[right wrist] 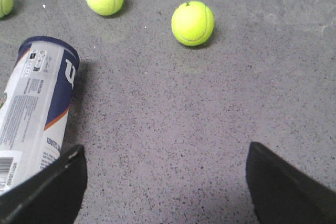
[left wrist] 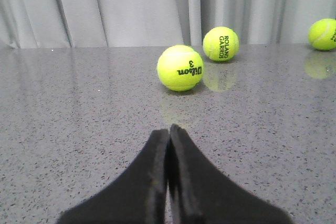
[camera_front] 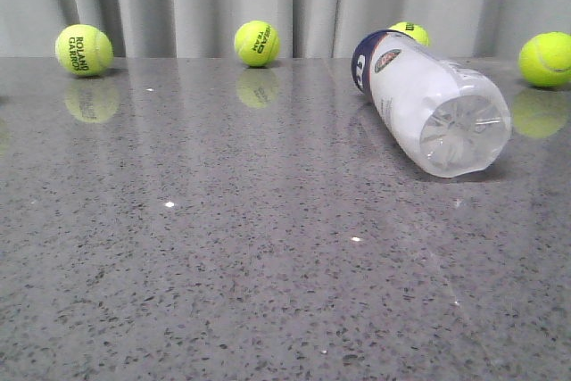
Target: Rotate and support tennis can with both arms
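Observation:
The tennis can (camera_front: 428,104) lies on its side at the right of the grey table, its ribbed clear base toward the camera and its navy band toward the curtain. It also shows in the right wrist view (right wrist: 37,108), lying beside one finger. My right gripper (right wrist: 165,182) is open and empty, its two fingers wide apart over bare table, the can next to it but not between the fingers. My left gripper (left wrist: 169,145) is shut and empty, low over the table. Neither arm shows in the front view.
Several yellow-green tennis balls lie along the back by the grey curtain: one at far left (camera_front: 84,50), one in the middle (camera_front: 257,43), one behind the can (camera_front: 410,34), one at far right (camera_front: 546,60). A tennis ball (left wrist: 180,67) lies ahead of my left gripper.

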Tool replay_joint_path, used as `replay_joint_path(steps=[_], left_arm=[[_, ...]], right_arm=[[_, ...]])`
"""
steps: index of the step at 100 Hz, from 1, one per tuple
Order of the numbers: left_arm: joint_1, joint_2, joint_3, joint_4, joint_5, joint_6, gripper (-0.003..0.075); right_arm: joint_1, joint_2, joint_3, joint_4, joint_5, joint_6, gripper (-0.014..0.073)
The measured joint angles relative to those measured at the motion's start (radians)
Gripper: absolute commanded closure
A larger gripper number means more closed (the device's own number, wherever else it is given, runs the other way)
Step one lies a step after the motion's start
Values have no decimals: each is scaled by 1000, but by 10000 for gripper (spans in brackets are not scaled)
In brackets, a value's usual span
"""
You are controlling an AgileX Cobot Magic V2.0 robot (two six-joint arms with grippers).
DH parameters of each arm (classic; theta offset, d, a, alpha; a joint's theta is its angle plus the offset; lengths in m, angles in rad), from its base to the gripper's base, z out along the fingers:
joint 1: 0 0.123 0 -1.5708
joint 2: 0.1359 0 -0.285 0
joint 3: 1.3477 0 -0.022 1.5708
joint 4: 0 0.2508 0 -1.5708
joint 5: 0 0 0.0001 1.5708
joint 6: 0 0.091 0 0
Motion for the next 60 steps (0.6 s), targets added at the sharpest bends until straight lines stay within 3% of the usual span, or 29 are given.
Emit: replay_joint_path(steps=[25,60], left_arm=[[0,0,0,0,0,0,740],[0,0,0,0,0,0,740]], right_arm=[[42,91,-177,10,178,-15,-17],[200,421,-507,58,429,-18,-17]])
